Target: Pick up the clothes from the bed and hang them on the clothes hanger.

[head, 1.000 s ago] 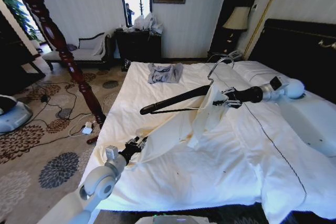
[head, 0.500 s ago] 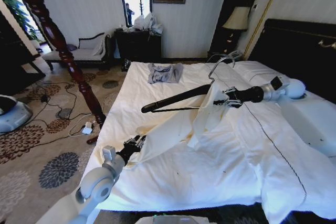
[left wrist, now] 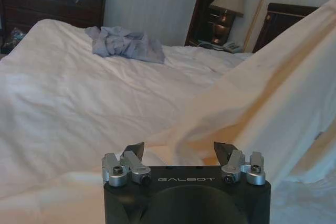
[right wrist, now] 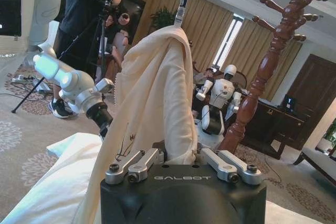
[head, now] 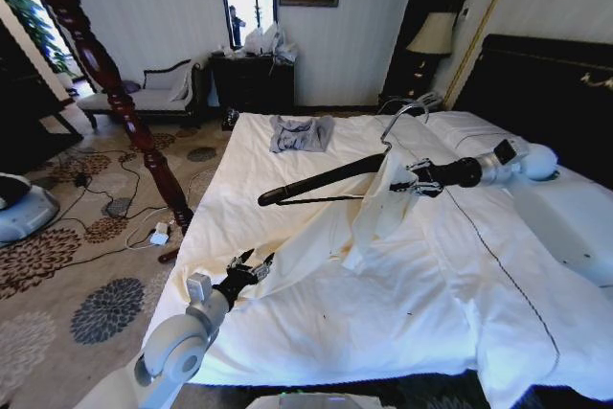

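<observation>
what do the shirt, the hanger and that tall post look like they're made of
Shirt: thin, soft cream cloth, likely cotton; it drapes and creases from the hanger to the bed.
Hanger: matte black arm, plastic or painted wood, can't tell; shiny silver hook looks like metal wire.
Post: glossy reddish-brown turned wood.
The right pincer grips the shirt; the left pincer is open at its hem.

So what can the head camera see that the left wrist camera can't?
Head view alone: the black hanger lifted over the bed, the right gripper beside the draped shirt, and the wooden post. Left wrist view alone: the left gripper's open jaws up close, right at the shirt's edge. Both share the white bed, the cream shirt and the blue-grey garment.
</observation>
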Available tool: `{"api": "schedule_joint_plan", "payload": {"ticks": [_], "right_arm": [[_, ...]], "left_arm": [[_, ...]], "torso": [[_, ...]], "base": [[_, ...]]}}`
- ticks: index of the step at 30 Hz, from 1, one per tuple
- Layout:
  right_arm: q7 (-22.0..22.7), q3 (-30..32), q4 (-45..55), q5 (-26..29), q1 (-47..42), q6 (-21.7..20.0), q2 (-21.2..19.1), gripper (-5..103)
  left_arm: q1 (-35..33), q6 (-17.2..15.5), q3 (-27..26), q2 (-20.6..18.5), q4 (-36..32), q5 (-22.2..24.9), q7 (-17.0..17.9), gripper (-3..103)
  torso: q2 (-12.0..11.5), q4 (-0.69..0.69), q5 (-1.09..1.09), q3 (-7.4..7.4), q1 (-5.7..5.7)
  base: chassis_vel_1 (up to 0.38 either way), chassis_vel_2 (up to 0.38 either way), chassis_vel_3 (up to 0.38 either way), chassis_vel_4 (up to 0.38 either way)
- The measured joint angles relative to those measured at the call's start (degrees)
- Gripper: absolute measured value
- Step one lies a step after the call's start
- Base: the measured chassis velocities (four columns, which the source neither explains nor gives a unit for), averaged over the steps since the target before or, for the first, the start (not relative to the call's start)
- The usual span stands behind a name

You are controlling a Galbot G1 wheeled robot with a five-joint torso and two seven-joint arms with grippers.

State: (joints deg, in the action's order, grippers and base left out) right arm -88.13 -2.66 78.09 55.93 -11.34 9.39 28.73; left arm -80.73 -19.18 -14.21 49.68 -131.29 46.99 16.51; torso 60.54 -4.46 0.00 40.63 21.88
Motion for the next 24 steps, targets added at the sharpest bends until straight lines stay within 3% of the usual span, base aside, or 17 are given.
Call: {"api": "schedule_joint_plan", "payload": {"ticks": [12,24], "right_arm": [[0.0,0.04,0.07,0.46,0.09,0.0,-0.24,19],[0.0,-0.2,-0.11,0.41,0.26,0.01,0.43,19]], "left_arm": [[1.07,0.84,-0.33,0.69,1.05,1.48,-0.29,78],[4.03,1.2,4.58,4.05,6.22,-1.36,-1.44,78]], "torso": [[0.0,0.01,0.0,0.0,0.0],[0.0,0.01,0.0,0.0,0.0]], "base": [[0.0,0.0,0.0,0.0],[0.0,0.0,0.0,0.0]]}}
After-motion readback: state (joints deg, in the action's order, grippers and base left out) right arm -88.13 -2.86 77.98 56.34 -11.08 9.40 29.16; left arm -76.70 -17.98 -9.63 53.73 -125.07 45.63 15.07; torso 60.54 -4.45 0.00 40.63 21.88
